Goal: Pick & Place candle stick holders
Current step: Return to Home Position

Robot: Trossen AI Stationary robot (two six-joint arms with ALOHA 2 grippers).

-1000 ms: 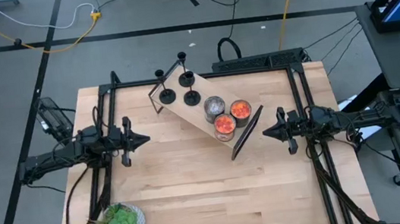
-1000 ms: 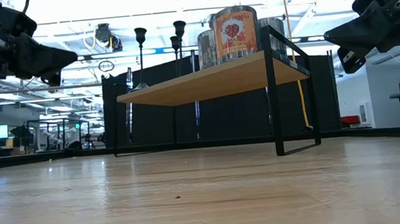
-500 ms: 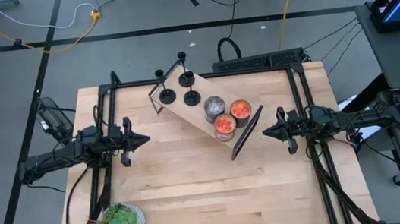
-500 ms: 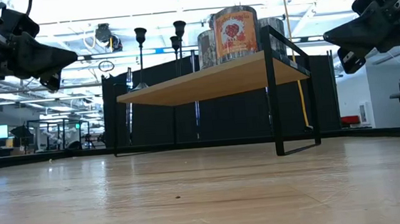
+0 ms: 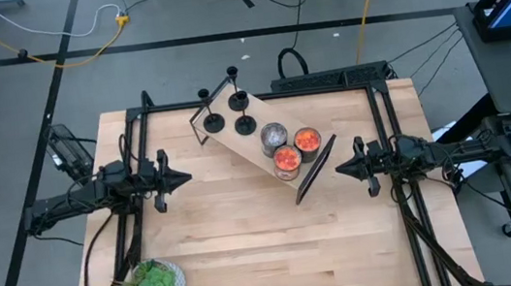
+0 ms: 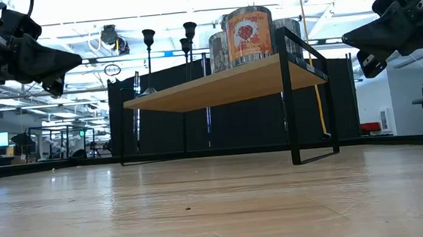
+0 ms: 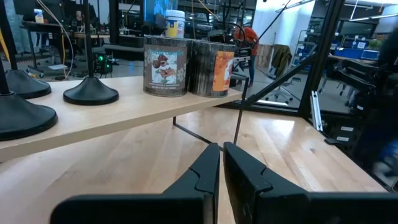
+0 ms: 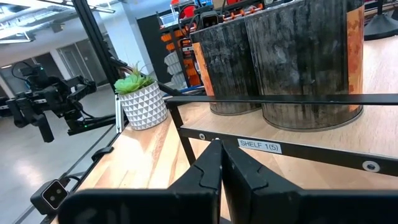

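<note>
Three black candle stick holders stand by their round bases on the far left end of a small wooden shelf; they also show in the low view, and their bases show in the left wrist view. My left gripper is shut and empty above the table's left side. My right gripper is shut and empty at the right, near the shelf's black end frame.
Two orange-red jars and a silver jar stand on the shelf's near right end. A green plant in a white pot sits at the table's near left corner. Bare wood lies between the arms.
</note>
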